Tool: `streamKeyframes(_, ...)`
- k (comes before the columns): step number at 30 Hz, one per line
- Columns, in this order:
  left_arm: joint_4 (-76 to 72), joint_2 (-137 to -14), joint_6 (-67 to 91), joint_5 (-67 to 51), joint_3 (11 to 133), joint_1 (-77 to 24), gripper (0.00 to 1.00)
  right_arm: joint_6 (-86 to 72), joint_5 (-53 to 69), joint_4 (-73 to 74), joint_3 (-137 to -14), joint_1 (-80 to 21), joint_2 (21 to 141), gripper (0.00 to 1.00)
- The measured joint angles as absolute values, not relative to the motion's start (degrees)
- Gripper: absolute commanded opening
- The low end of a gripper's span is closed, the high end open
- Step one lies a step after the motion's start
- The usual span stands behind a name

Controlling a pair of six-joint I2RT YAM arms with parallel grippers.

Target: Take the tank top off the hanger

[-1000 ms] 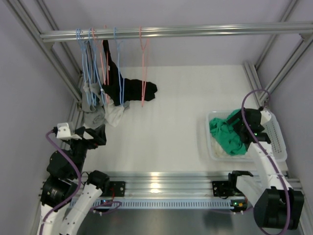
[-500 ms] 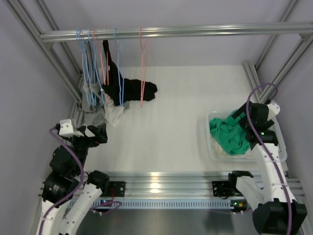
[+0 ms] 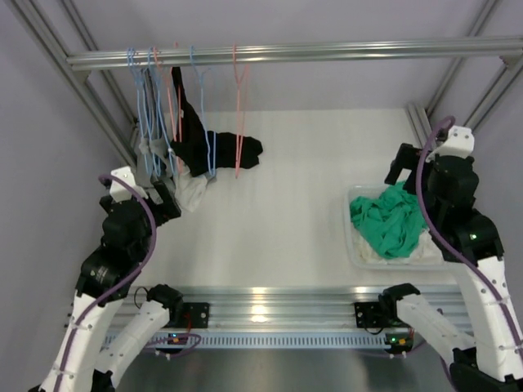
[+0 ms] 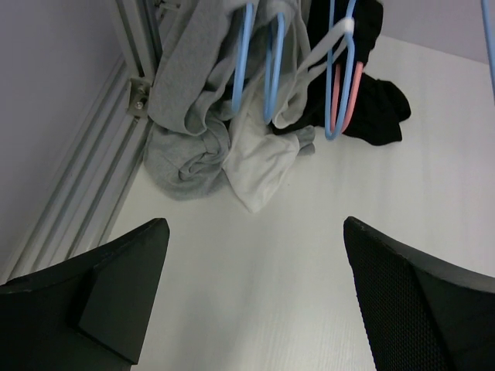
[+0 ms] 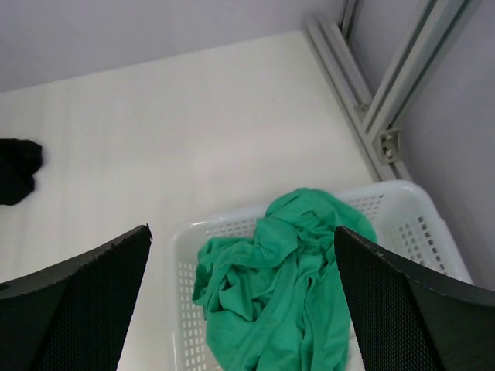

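Several blue and pink hangers (image 3: pixel 163 106) hang from the metal rail (image 3: pixel 327 53) at the back left. A black garment (image 3: pixel 204 143) hangs there and trails onto the table. A grey garment (image 4: pixel 186 116) and a white one (image 4: pixel 263 158) hang beside it and pool on the table; a thin white strap (image 4: pixel 325 46) runs over a blue hanger (image 4: pixel 340 69). My left gripper (image 3: pixel 167 200) is open and empty, just in front of this pile (image 4: pixel 255 301). My right gripper (image 3: pixel 400 167) is open and empty, raised above a green garment (image 5: pixel 294 278).
The green garment (image 3: pixel 388 229) lies in a white perforated basket (image 3: pixel 347 245) at the right; the basket's rim (image 5: pixel 186 247) shows in the right wrist view. Aluminium frame posts (image 3: pixel 98 106) stand along the left and right (image 3: pixel 474 90) sides. A frame rail (image 4: pixel 93 178) runs beside the grey garment.
My left arm has moved forward, toward the hanging garments. My right arm has risen and drawn back from the basket; the green garment stays in it.
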State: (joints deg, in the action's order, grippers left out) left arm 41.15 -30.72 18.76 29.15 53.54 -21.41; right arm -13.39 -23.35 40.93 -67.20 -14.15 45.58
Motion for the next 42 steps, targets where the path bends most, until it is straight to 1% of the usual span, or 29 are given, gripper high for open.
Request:
streamKeyframes(4,45.3,-34.6,18.9,31.1,62.0,-21.4,0.99,-9.1,-23.9,44.2,-73.8,-14.9,42.8,0.99)
streamKeyframes(7,48.2,-36.5,18.3,31.2,68.1,-21.4,0.99,-7.4,-23.2,47.6,-76.6,-14.9,38.1,0.99)
streamKeyframes(10,50.3,-36.7,17.8,30.1,70.7,-21.4,0.99,-6.6,-22.6,50.2,-77.7,-15.2,32.2,0.99)
streamKeyframes(13,52.7,-35.6,17.6,29.0,70.7,-21.4,0.99,-6.3,-22.6,52.0,-77.6,-15.7,27.7,0.99)
streamKeyframes(16,54.2,-34.2,17.3,29.0,70.2,-21.4,0.99,-6.1,-22.8,53.0,-76.8,-16.2,26.0,0.99)
streamKeyframes(30,53.6,-30.4,17.1,29.0,62.1,-21.4,0.99,-8.0,-25.0,54.5,-70.9,-16.6,29.1,0.99)
streamKeyframes(42,50.4,-30.2,17.5,26.6,61.1,-21.4,0.99,-8.1,-27.1,54.5,-70.5,-16.7,28.5,0.99)
